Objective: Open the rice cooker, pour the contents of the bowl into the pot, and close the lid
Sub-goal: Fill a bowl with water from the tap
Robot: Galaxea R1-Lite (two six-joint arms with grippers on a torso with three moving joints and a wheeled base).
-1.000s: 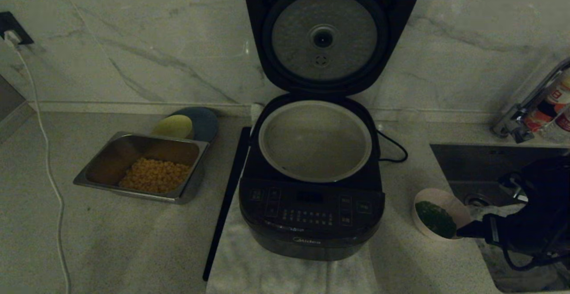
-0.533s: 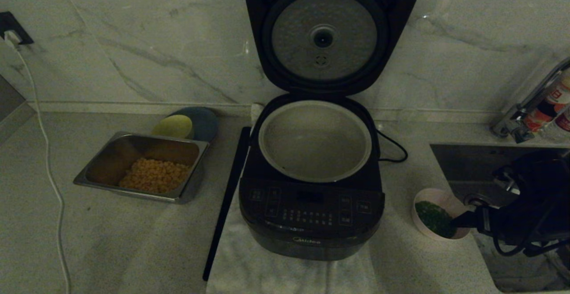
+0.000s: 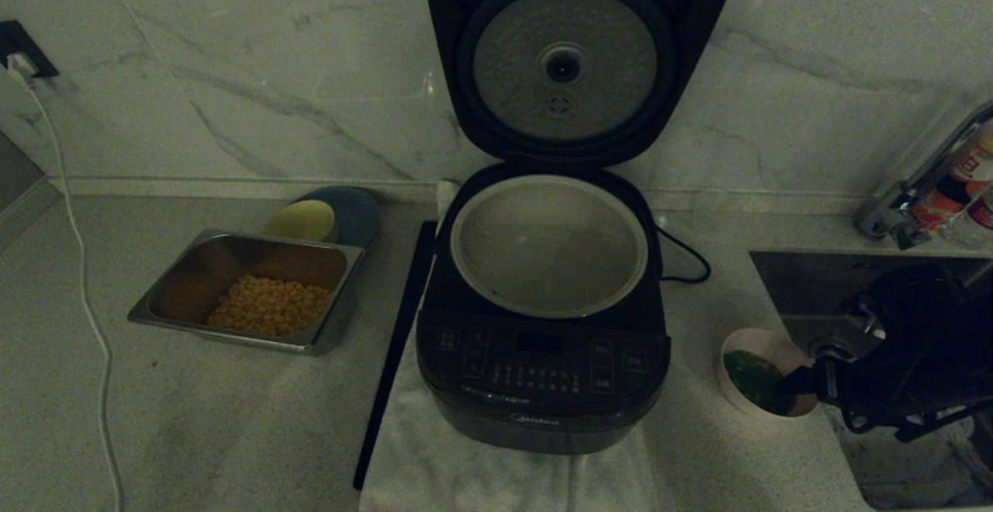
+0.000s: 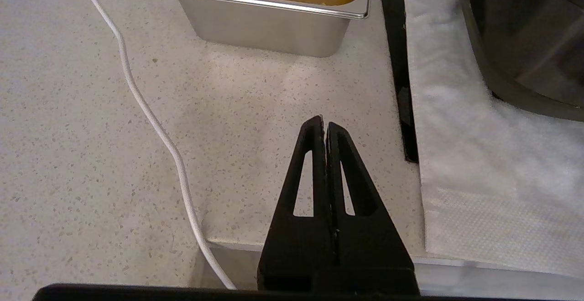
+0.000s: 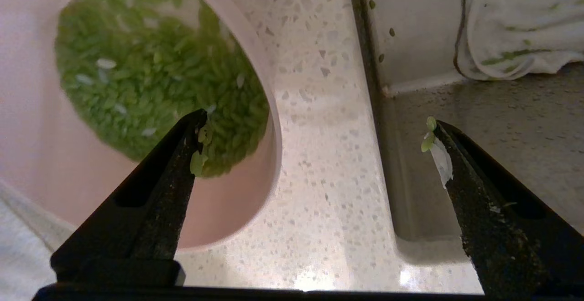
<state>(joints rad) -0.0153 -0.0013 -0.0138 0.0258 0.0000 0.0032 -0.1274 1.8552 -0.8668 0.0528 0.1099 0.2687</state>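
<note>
The black rice cooker (image 3: 543,372) stands open in the middle, its lid (image 3: 574,54) upright against the wall with the silver inner plate showing. The grey pot (image 3: 549,244) looks bare inside. To the cooker's right sits the small pinkish bowl (image 3: 764,339) with green rice grains. My right gripper (image 3: 795,384) is open at the bowl's right rim. In the right wrist view, one finger (image 5: 173,164) hangs over the bowl (image 5: 219,210) and its grains (image 5: 150,73), the other over the sink; the gripper (image 5: 315,121) holds nothing. My left gripper (image 4: 321,123) is shut, low over the counter's front left.
A steel tray (image 3: 194,256) of yellow kernels and a yellow-green bowl (image 3: 301,219) sit left of the cooker. A white cable (image 3: 85,287) crosses the far left. A black strip (image 3: 396,349) and white cloth (image 3: 434,458) lie by the cooker. Sink (image 3: 814,279) and faucet (image 3: 900,209) are at the right.
My right gripper has shifted a little left and toward the wall, bringing one finger over the bowl's rim. The bowl looks the same as before. The cooker, pot and lid have not moved.
</note>
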